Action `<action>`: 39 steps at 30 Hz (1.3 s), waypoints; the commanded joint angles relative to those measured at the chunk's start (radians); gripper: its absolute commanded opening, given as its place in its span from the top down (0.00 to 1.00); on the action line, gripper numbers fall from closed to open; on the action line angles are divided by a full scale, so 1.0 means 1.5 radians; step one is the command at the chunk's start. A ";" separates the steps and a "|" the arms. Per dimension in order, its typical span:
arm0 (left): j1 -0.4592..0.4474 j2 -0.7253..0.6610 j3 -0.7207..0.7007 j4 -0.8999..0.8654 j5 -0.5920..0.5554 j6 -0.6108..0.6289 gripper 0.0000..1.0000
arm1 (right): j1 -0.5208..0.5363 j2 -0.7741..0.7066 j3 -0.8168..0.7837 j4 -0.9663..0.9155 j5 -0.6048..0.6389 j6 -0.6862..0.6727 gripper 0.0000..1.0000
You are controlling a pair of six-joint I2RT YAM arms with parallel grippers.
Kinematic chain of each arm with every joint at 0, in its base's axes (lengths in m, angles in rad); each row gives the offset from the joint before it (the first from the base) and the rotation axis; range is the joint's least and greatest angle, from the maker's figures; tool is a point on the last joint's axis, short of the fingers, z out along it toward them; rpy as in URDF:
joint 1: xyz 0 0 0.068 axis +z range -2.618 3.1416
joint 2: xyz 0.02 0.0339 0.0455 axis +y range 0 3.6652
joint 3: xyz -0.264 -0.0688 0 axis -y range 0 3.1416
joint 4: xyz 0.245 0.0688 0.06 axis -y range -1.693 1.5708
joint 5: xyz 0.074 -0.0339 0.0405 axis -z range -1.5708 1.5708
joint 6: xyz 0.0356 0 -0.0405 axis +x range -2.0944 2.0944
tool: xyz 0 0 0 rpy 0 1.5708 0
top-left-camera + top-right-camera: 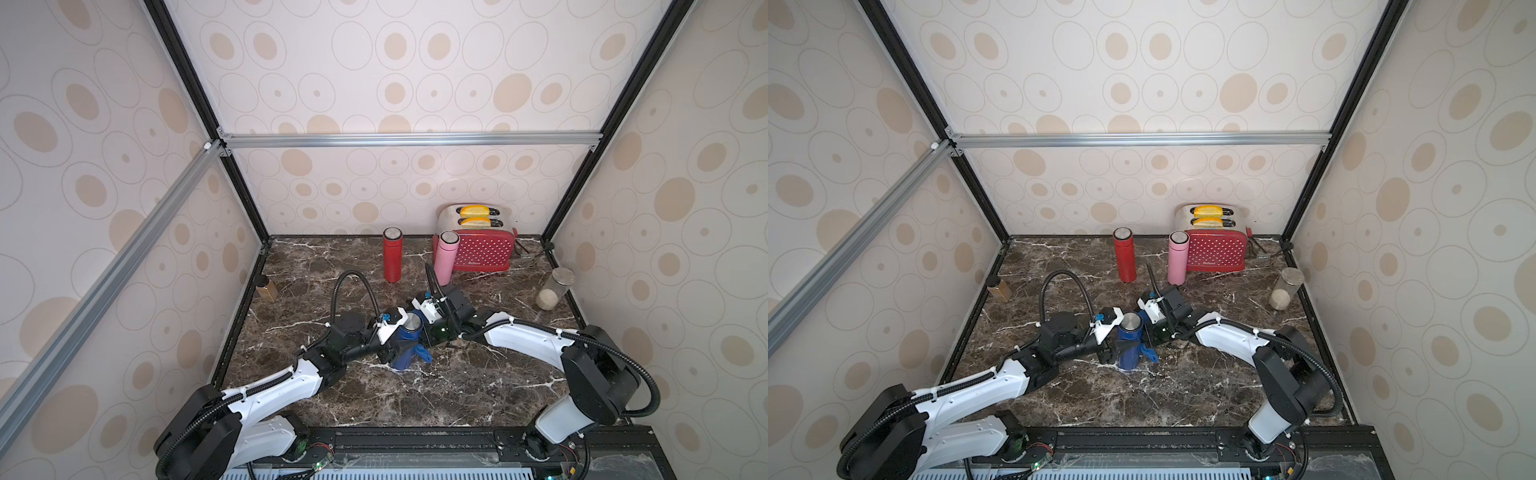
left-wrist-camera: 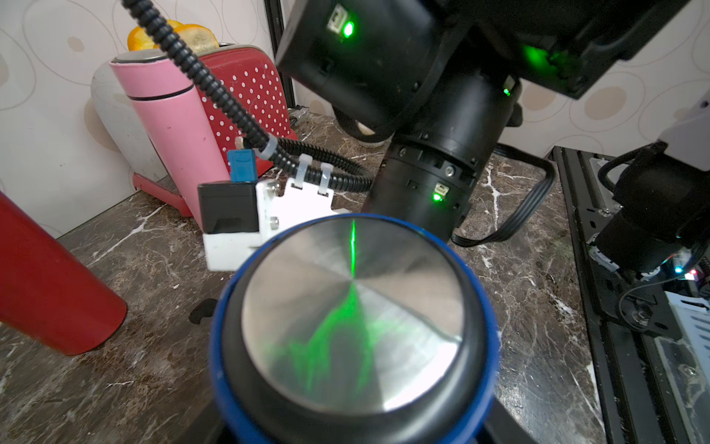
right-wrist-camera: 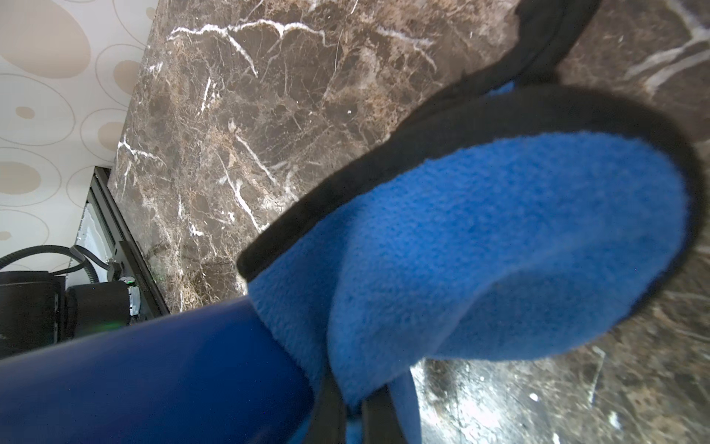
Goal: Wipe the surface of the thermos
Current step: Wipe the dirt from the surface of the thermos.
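Thermos: the blue thermos (image 1: 402, 356) stands upright mid-counter (image 1: 457, 395) with its steel lid up, well in front of the red thermos (image 1: 391, 254) and the pink thermos (image 1: 445, 257).
Left tool: the left tool (image 1: 390, 349) has its jaws clasped round the blue thermos from the left, spread wide by the body. It looks to be steadying it.
Right tool: the right tool (image 3: 353, 417) is pinched tight on a blue cloth (image 3: 499, 238), and a loose fold bulges out past it.
Contact: the cloth lies against the blue thermos's right side. How firmly it presses cannot be told.
Key relation: the blue thermos sits just left of the right tool and its long axis is vertical, so strokes probably run up and down the wall.
Working arm: both arms are at the blue thermos, and the right one carries the cloth.
Risk: a hard sideways push could tilt it in the left grip.
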 commanded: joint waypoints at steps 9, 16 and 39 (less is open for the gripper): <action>-0.009 0.011 -0.030 0.093 -0.012 0.013 0.74 | 0.051 0.001 0.053 0.008 -0.046 -0.010 1.00; -0.009 -0.007 -0.071 0.151 -0.071 0.004 1.00 | 0.055 -0.059 0.050 -0.034 -0.009 -0.018 1.00; -0.009 0.057 -0.124 0.283 -0.089 -0.013 1.00 | 0.116 -0.230 0.158 -0.195 0.105 -0.059 1.00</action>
